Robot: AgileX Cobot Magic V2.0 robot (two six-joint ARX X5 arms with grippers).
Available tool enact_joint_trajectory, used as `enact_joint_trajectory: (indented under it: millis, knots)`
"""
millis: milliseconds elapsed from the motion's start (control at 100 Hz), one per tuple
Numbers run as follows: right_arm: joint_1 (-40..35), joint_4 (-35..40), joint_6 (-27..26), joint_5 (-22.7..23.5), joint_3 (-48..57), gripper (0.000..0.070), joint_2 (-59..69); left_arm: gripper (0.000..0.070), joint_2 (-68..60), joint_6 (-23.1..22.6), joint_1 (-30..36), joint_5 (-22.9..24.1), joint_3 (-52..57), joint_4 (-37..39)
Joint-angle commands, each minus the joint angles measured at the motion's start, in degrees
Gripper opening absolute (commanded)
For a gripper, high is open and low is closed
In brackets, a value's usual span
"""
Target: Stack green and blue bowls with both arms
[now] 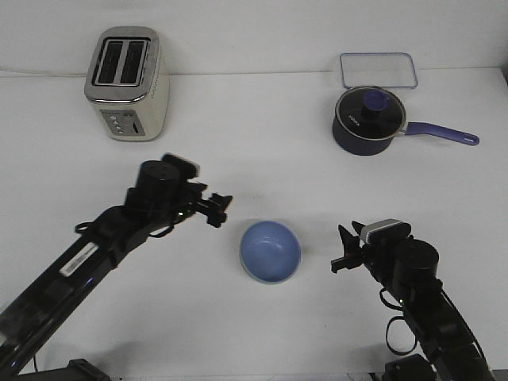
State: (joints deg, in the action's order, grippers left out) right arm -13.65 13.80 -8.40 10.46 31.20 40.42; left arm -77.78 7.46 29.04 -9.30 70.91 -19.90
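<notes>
I see the blue bowl [271, 251] near the middle of the white worktop [262, 159], upright and glossy, with a thin pale green rim showing along its lower edge, so the green bowl [255, 275] appears nested beneath it, mostly hidden. My left arm [119, 226] reaches in from the lower left, its left jaws [217, 208] just up-left of the bowls, holding nothing; how far apart they stand I cannot tell. My right arm [413, 278] rises from the lower right, right jaws [343, 252] near the bowls' right side, empty-handed, opening likewise unclear. Both arms are cut off at the bottom edge.
</notes>
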Motion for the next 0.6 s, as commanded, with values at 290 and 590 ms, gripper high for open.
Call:
enact_joint_trajectory:
  millis: [290, 590]
  knots:
    - [-0.2, 2.8, 2.5, -7.0, -0.6, 0.0, -15.0, 0.0226, 26.0, -4.6, -13.7, 10.5, -16.7, 9.1]
    - [-0.2, -4.4, 4.0, -12.0, -6.0, 0.0, -25.9, 0.0011, 49.0, -5.8, -20.2, 10.0, -48.3, 35.8]
